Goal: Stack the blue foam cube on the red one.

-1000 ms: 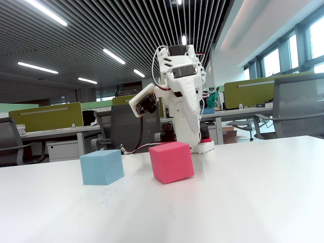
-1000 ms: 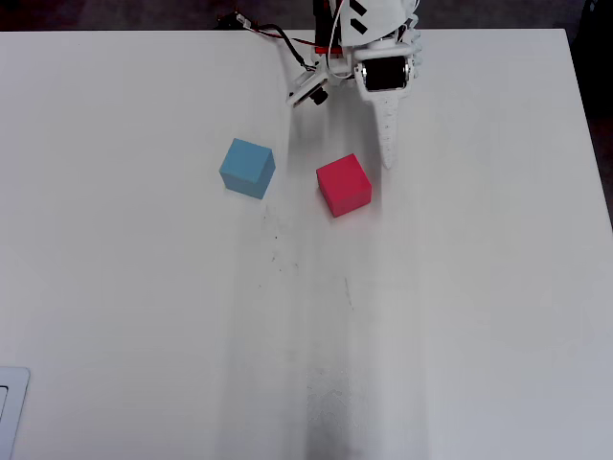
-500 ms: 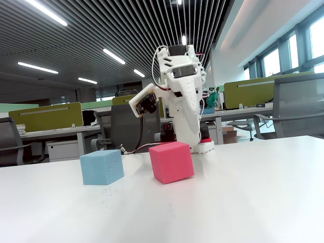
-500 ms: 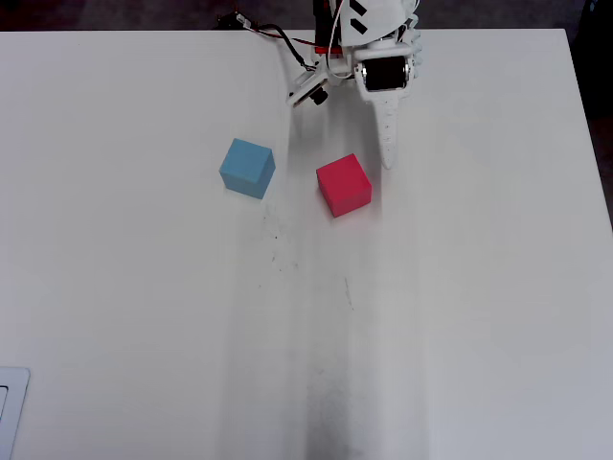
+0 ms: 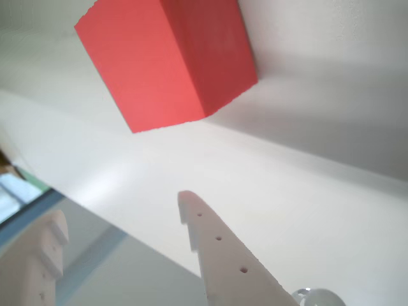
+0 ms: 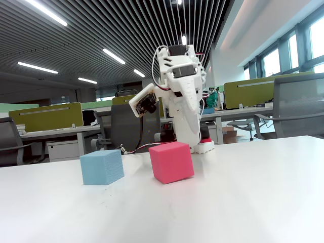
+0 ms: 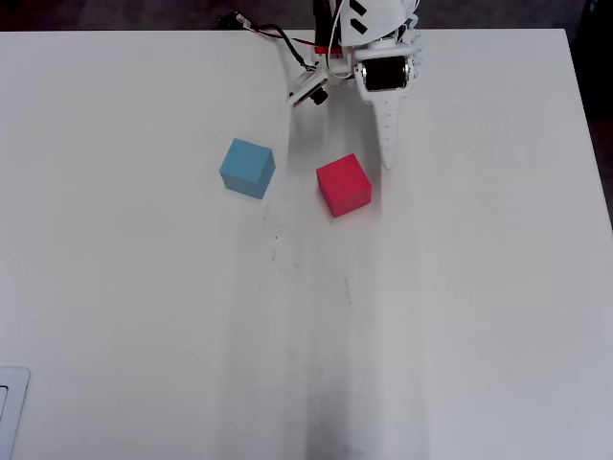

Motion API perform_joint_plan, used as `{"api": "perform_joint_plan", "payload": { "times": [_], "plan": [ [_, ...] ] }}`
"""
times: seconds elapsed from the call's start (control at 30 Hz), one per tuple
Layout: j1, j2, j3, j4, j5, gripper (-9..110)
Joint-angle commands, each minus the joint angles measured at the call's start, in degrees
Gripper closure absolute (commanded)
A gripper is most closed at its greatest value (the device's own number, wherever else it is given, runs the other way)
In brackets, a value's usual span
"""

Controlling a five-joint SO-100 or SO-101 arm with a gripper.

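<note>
We find the blue foam cube (image 7: pixel 247 168) resting on the white table (image 7: pixel 460 316) in the upper left-centre of the overhead view, well apart from the red one (image 7: pixel 344 185), which sits just right of it near the frame's upper middle. Our gripper (image 7: pixel 387 161) hangs beside the red cube's upper right corner, holding nothing. In the wrist view its fingers (image 5: pixel 220 248) stand parted, the red cube (image 5: pixel 167 60) filling the upper left.
</note>
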Motion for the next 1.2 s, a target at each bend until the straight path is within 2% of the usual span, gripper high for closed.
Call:
{"api": "perform_joint_plan", "payload": {
  "times": [0.0,0.37,0.53,0.93,1.17],
  "plan": [
    [-0.35,0.26,-1.41,-1.14,-0.26,79],
    [-0.09,0.26,-1.32,-1.41,-0.09,81],
    [0.97,-0.26,-3.6,1.85,-0.35,78],
    [13.1,-33.13,-38.67,12.22,-0.53,71],
    [24.61,-43.15,-44.12,12.39,-2.46,68]
  ]
}}
